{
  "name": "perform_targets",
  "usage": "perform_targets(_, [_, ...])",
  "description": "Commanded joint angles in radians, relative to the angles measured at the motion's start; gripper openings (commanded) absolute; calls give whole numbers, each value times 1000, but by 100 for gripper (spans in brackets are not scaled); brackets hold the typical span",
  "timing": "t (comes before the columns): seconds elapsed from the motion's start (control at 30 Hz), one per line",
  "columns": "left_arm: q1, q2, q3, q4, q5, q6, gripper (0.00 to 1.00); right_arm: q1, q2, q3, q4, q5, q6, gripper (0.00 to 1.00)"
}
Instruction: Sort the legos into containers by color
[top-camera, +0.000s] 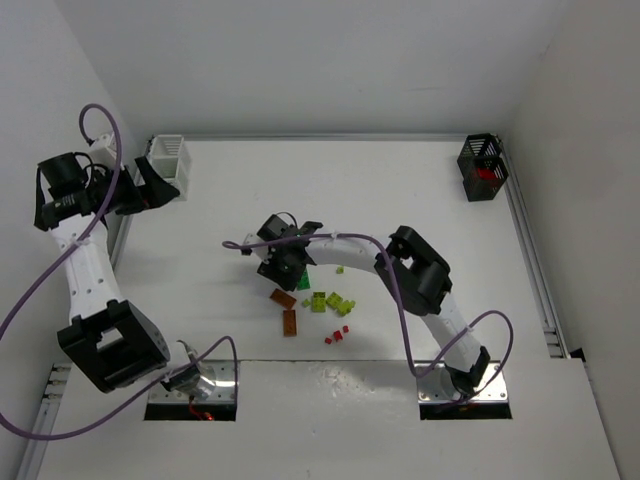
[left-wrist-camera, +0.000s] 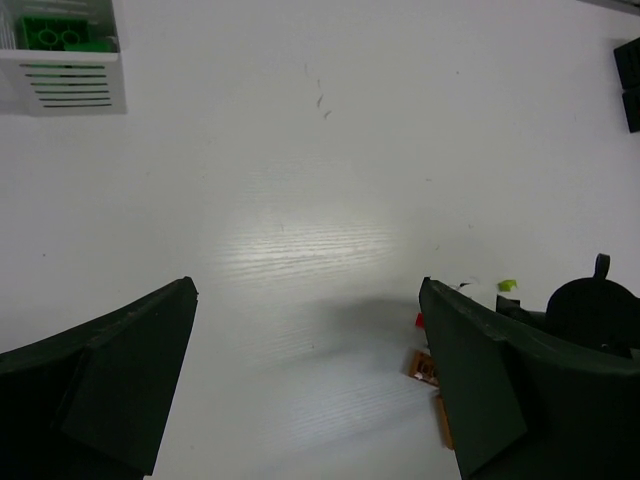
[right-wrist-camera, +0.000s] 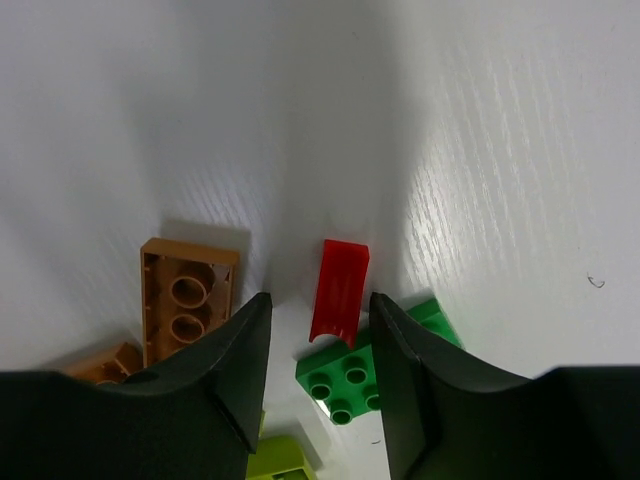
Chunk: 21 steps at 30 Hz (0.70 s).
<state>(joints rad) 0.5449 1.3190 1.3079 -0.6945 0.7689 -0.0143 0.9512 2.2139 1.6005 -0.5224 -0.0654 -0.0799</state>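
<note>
Top external view: right gripper on the brick pile, left gripper by the white bin

Top external shows the right gripper (top-camera: 285, 265) low over the far-left edge of the loose bricks (top-camera: 318, 305). They lie mid-table (top-camera: 400, 200), closer to the arms' bases than to either bin. In that pile, two orange pieces (top-camera: 288, 322) sit on the left, lime bits (top-camera: 335, 302) in the middle and small red bits (top-camera: 333, 337) on the near side.

Right wrist cam: the fingers (right-wrist-camera: 225, 370) are narrowed w/ a red piece (right-wrist-camera: 338, 290) lying flat btwn the tips. A sliver of table shows btwn the piece and one finger, so it is not clamped. A green brick (right-wrist-camera: 345, 382) touches the red piece's near end. An orange brick (right-wrist-camera: 187, 297), hollow side up, sits just outside that same finger, and a lime brick (right-wrist-camera: 282, 458) shows at the bottom edge.

The left gripper (top-camera: 160, 186) is at the far-left of the table, just beside the white bin (top-camera: 168, 158). Left wrist cam: its fingers (left-wrist-camera: 110, 390) are spread wide over bare table. The white bin is at upper left w/ a second green brick (left-wrist-camera: 55, 35) inside.

The black bin (top-camera: 483, 167) stands in the far-right corner, well apart from both grippers — something red shows inside, too small to tell what.
</note>
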Motion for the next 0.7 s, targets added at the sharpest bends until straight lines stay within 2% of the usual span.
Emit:
perform_targets(0.0, [12,-50,-15,4,1,36,100,-6,-19,-54,-14,6,-8,43])
perform_targets(0.07, [12,-59,-41,4,1,54,100,-6,-19,-44,-14,6,-8,39])
perform_targets(0.17, [12,-87,-74,-16,-54,82,100,-6,4,-21,-25,6,-8,26])
perform_targets(0.3, [58,-181,-147,-16,-114,108,100,-6,4,-20,-34,-4,-8,17])
perform_targets(0.47, [127,-360,-263,58,-220,60,100,-6,-25,-20,-34,-13,-8,13])
perform_targets(0.6, [127,-385,-309,47,-220,60,100,-6,-83,-1,-54,-13,-8,7])
perform_targets(0.67, [127,-376,-318,38,-200,60,100,-15,-106,9,-63,-13,-8,7])
